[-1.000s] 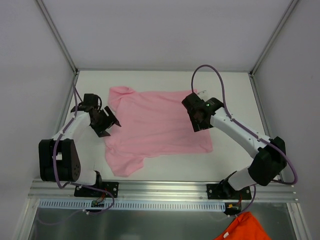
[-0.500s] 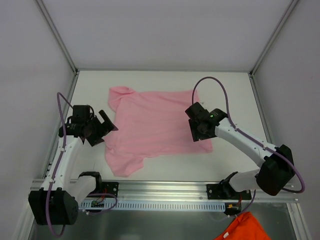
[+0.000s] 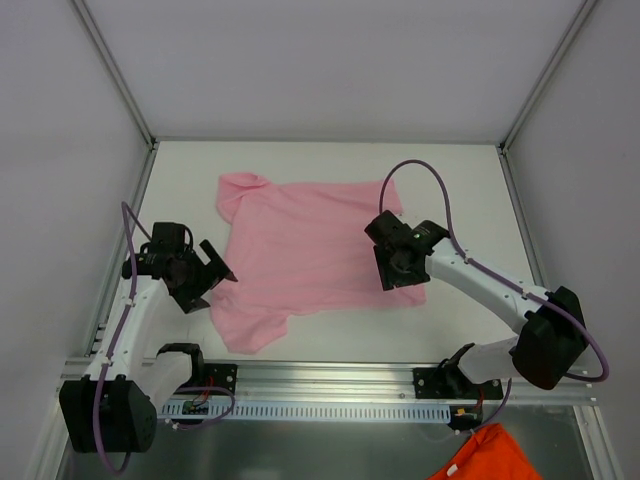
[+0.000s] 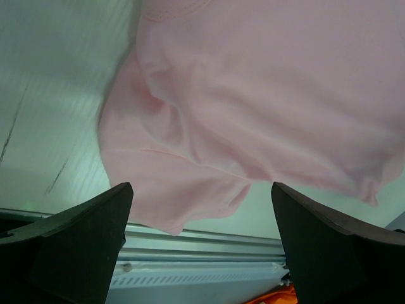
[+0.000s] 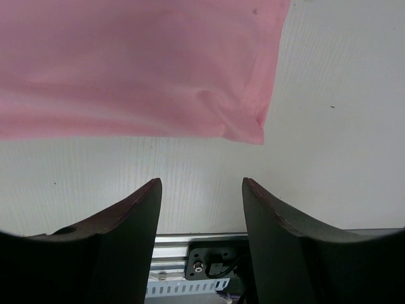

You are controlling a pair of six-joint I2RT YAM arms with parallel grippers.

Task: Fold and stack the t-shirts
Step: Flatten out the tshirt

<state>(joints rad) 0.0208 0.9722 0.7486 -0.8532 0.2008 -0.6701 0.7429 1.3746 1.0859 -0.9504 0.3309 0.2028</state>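
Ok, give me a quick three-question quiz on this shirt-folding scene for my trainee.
1. True or false: the left gripper is gripping the pink t-shirt.
2. Where is the orange cloth? A: on top of the t-shirt. B: beyond the front rail, at the robot's near right. C: in the left gripper.
3. What is held in the right gripper?
Key: 1 false; 2 B; 3 nothing, its fingers stand apart just off the shirt's corner.

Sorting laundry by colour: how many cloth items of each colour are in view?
Pink t-shirt: 1
Orange cloth: 1
Total: 2
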